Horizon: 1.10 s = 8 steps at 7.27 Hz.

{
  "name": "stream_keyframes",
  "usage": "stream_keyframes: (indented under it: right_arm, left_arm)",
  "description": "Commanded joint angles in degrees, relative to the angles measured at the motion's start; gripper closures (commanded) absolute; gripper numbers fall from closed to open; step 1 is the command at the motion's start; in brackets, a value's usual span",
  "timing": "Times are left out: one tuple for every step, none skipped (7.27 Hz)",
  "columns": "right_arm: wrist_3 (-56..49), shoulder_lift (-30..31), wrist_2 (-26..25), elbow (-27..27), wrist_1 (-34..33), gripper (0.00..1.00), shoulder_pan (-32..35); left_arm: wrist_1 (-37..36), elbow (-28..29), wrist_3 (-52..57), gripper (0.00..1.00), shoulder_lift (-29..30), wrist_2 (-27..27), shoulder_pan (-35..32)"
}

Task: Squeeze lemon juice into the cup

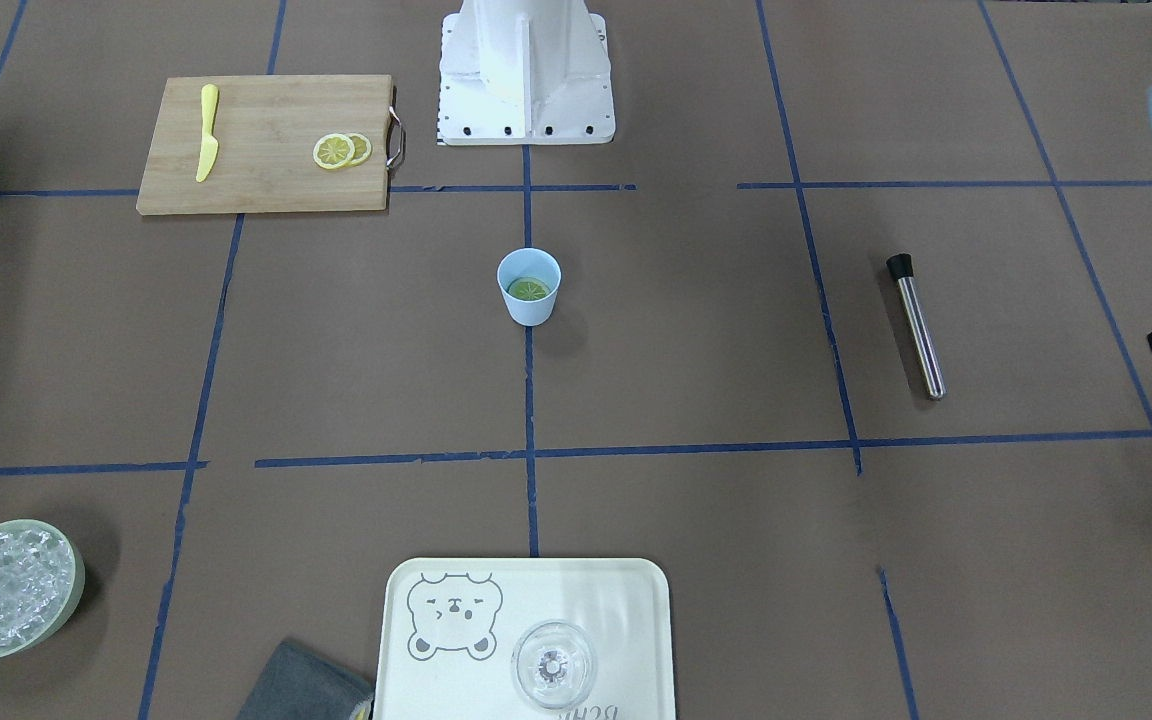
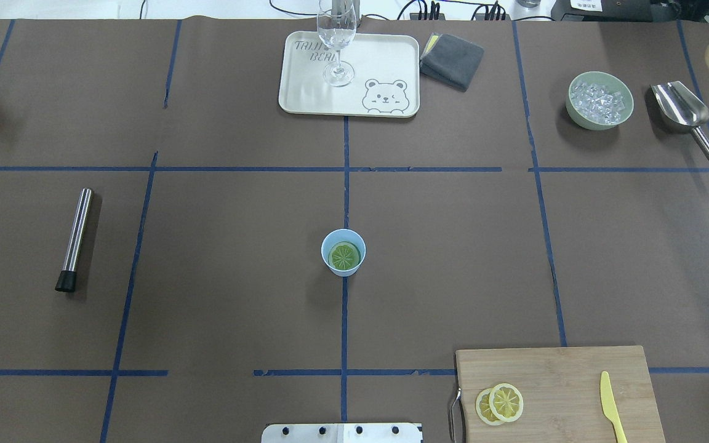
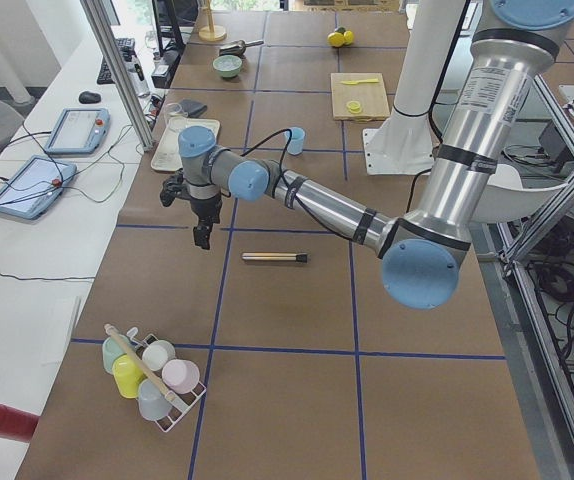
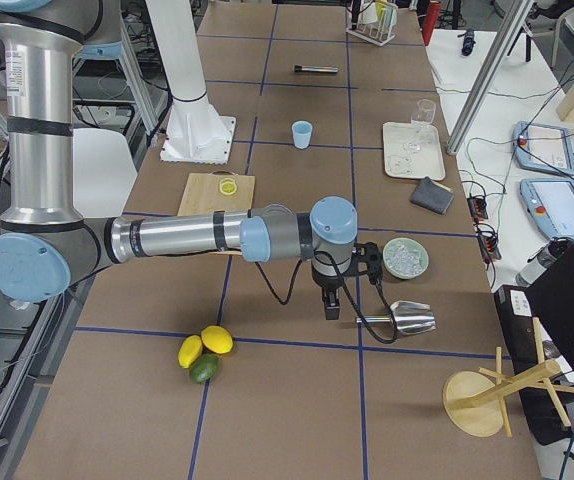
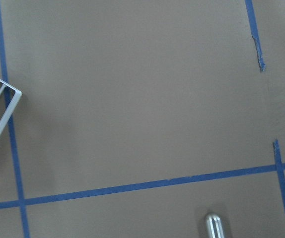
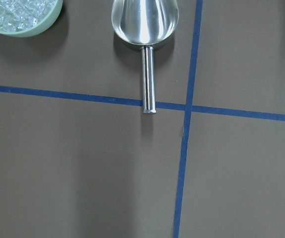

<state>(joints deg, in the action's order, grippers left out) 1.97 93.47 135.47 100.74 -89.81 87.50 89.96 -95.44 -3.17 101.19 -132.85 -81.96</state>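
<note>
The light-blue cup [image 1: 529,305] [image 2: 330,241] stands upright at the table's centre, and one lime slice [image 1: 528,290] [image 2: 344,256] lies inside it. Two lemon slices [image 1: 334,151] [image 2: 505,402] overlap on the wooden cutting board [image 1: 266,110] [image 2: 564,381]. My left gripper [image 3: 202,240] hangs over the table's left end, far from the cup; only a dark part of it shows at the front-facing view's right edge. My right gripper [image 4: 330,308] hangs over the right end beside the scoop. No fingers show in either wrist view, so I cannot tell either gripper's state.
A yellow knife [image 2: 612,406] lies on the board. A steel rod [image 2: 76,239] [image 3: 274,257] lies at left. At the far side stand a tray [image 2: 385,55] with a glass [image 2: 337,37], a grey cloth [image 2: 451,60], a bowl of ice [image 2: 599,100] and a metal scoop [image 6: 145,20].
</note>
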Motion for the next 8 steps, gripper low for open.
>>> stream_keyframes:
  right_arm:
    - [0.05, 0.22, 0.14, -0.28, -0.01, 0.00, 0.57]
    - [0.05, 0.31, 0.23, -0.89, -0.01, 0.00, 0.57]
    - [-0.04, 0.22, 0.32, -1.50, -0.01, 0.00, 0.57]
    - [-0.04, 0.22, 0.32, -1.59, -0.01, 0.00, 0.66]
    - [0.05, 0.31, 0.32, -1.68, -0.01, 0.00, 1.27]
    - [-0.04, 0.57, 0.32, -1.68, -0.01, 0.00, 1.97]
    - [-0.04, 1.01, 0.32, -1.68, -0.01, 0.00, 2.85]
    - [-0.21, 1.10, 0.41, -2.29, -0.01, 0.00, 4.16]
  left_arm:
    - [0.12, 0.43, 13.84, 0.00, -8.70, -0.83, -7.67]
    - [0.12, 0.43, 14.24, 0.00, -11.52, -0.83, -9.51]
    - [0.04, 0.43, 13.80, 0.00, -12.07, -0.75, -10.49]
    - [0.04, 1.56, 13.63, 0.00, -12.07, -0.57, -10.41]
    - [0.04, 2.97, 13.71, 0.00, -12.07, -0.57, -10.41]
    - [0.12, 3.59, 13.71, 0.00, -11.98, -0.57, -10.41]
    - [0.12, 3.60, 13.62, 0.00, -11.98, -0.66, -10.32]
    - [0.12, 3.42, 13.62, 0.00, -11.90, -0.74, -10.32]
